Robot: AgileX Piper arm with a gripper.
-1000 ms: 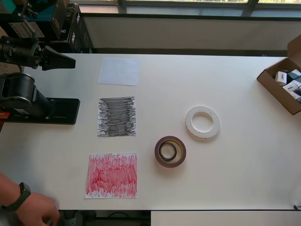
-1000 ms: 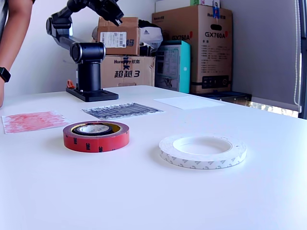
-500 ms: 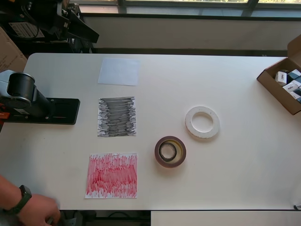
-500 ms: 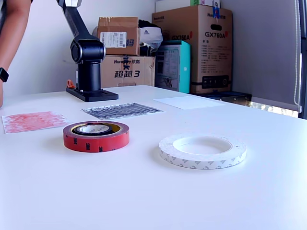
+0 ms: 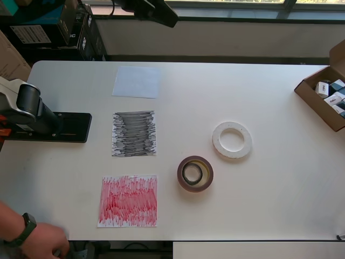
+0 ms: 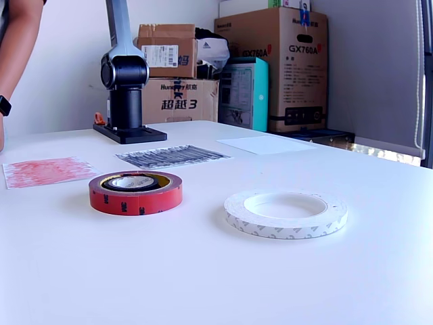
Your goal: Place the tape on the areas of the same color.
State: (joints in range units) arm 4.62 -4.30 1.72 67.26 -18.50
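The white tape ring point(image 5: 215, 141) point(image 6: 284, 223) lies flat on the table, right of centre in the overhead view. The dark red-brown roll point(image 5: 209, 174) point(image 6: 135, 198) lies flat beside it, and the small black roll point(image 5: 186, 175) point(image 6: 132, 181) sits inside its yellowish core. The white sheet point(image 5: 137, 82) point(image 6: 267, 144), black scribbled sheet point(image 5: 134, 133) point(image 6: 172, 156) and red scribbled sheet point(image 5: 128, 200) point(image 6: 44, 170) lie in a column, all bare. My gripper point(image 5: 156, 12) is a dark shape high at the overhead view's top edge, far from the tapes. Its jaws are not discernible.
The arm's base point(image 5: 32, 116) point(image 6: 125, 95) stands at the overhead view's left table edge. An open cardboard box point(image 5: 326, 94) with small items sits at the right edge. A person's hand point(image 5: 38, 240) with a watch is at the bottom left. Stacked cartons point(image 6: 270, 61) stand behind the table.
The arm has risen and swung, carrying the gripper from above the base up and to the right along the overhead view's top edge. Tapes and sheets have not moved.
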